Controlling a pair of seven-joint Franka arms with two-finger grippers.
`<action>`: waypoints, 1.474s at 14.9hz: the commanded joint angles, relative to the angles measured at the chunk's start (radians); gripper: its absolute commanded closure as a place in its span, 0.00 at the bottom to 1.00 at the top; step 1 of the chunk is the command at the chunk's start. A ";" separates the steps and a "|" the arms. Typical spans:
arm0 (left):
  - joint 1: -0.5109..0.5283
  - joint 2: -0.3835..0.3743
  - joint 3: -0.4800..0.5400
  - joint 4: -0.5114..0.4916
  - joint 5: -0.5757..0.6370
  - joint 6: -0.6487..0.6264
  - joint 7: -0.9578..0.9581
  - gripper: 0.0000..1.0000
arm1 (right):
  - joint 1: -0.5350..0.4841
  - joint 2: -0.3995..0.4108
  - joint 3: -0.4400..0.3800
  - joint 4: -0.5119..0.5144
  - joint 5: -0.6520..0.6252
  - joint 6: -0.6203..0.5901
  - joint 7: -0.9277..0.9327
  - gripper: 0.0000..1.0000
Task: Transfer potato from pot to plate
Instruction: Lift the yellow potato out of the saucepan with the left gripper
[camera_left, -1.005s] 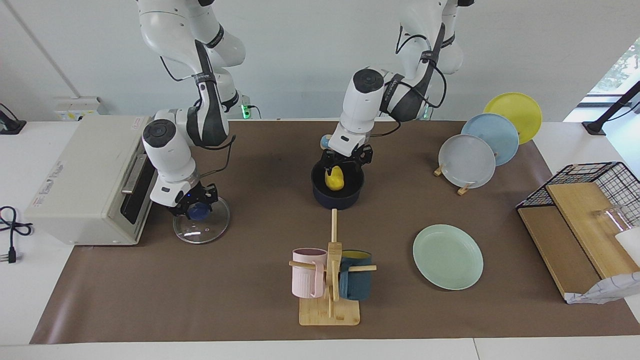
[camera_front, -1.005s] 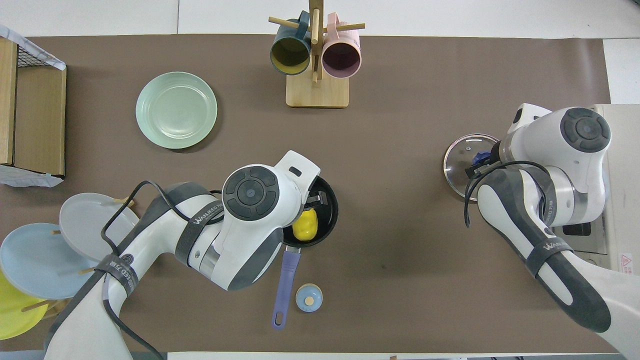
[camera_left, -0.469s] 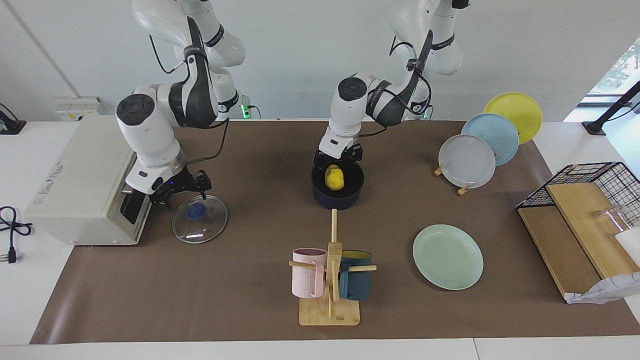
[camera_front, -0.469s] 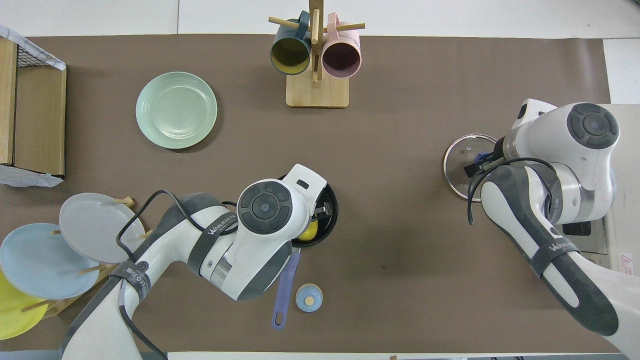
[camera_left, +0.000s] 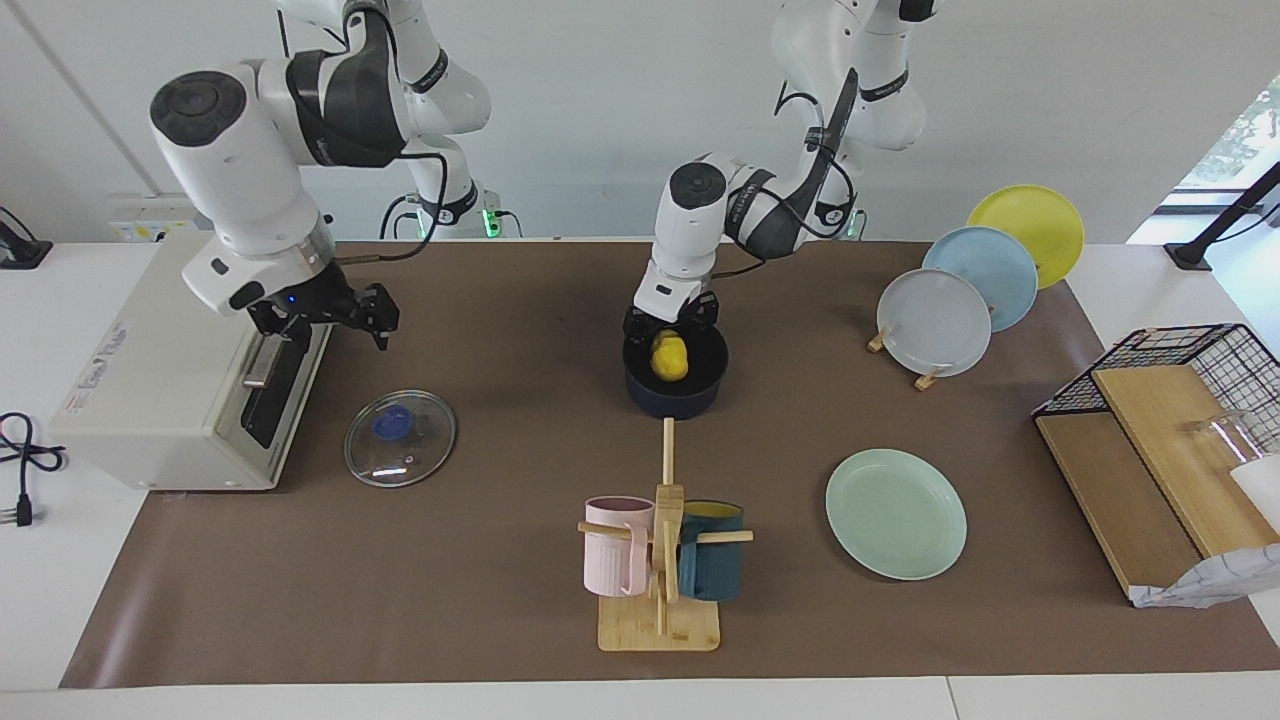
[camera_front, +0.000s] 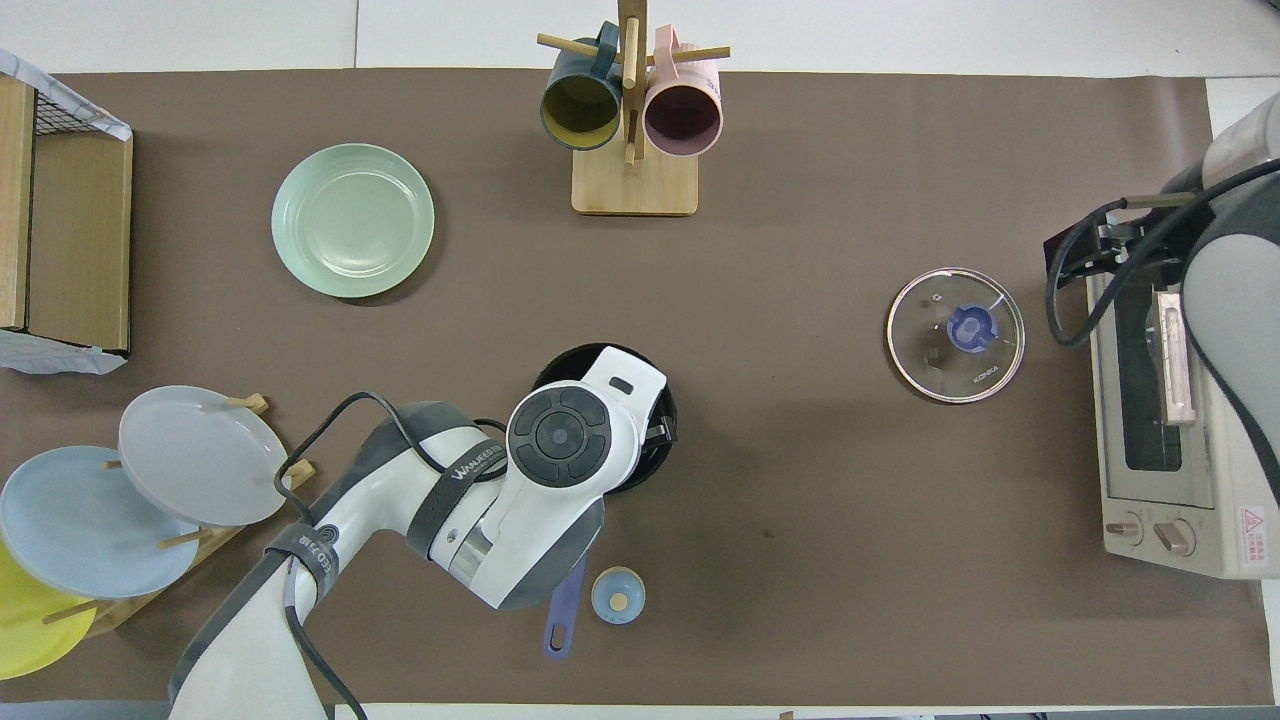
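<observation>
Potato (camera_left: 669, 357), glossy yellow, sits in the navy pot (camera_left: 676, 393); left claw (camera_left: 669, 322) spread over it; right claw (camera_left: 325, 312) spread above the tabletop (camera_left: 500, 600).

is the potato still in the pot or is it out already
In. The potato sits inside the pot, with the left gripper just above it; the plate holds nothing.

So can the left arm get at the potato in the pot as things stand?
Probably yes. The left gripper hangs right over the potato, which sits uncovered in the pot. The glass lid lies off on the mat toward the right arm's end, so nothing covers it.
</observation>
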 joint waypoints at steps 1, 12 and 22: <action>-0.022 -0.004 0.016 -0.011 -0.012 0.022 -0.015 0.00 | -0.011 -0.022 0.003 0.016 0.014 -0.053 0.022 0.00; -0.009 -0.006 0.016 -0.003 -0.012 0.011 -0.011 1.00 | 0.024 -0.187 -0.033 -0.205 0.015 -0.032 0.021 0.00; 0.162 -0.081 0.022 0.276 -0.012 -0.360 0.097 1.00 | 0.012 -0.184 -0.046 -0.222 0.017 0.043 0.015 0.00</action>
